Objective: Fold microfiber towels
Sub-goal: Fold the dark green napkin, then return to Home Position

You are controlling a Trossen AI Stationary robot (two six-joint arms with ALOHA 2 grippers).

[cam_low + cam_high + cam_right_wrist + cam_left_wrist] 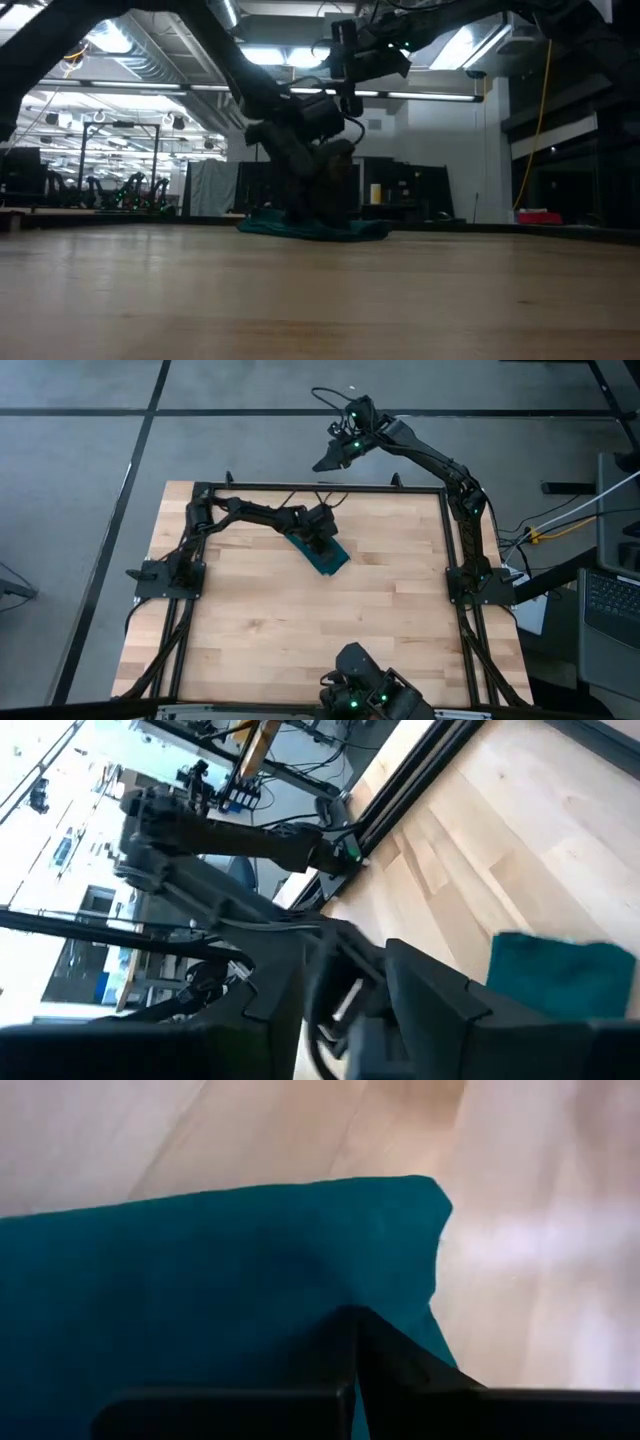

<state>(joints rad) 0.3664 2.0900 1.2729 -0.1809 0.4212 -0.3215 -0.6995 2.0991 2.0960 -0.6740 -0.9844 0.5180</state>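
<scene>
Left pincer [325, 543] clenched, fingers together, pressing down on the folded teal towel [327, 554], not gripping it. Towel lies flat on the wooden surface [300, 620], toward the far edge. Right pincer [326, 461] raised beyond the far edge, partly open, holding nothing.

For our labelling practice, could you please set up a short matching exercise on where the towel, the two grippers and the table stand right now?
Column one:
1. towel
2. left gripper
3. right gripper
4. table

Column two:
A. raised in the air beyond the table's far edge
B. pale wood, carrying everything
C. lying in a small teal bundle near the far middle of the table
D. pressed down on the cloth, jaws shut

Pairs: 1-C, 2-D, 3-A, 4-B
</scene>
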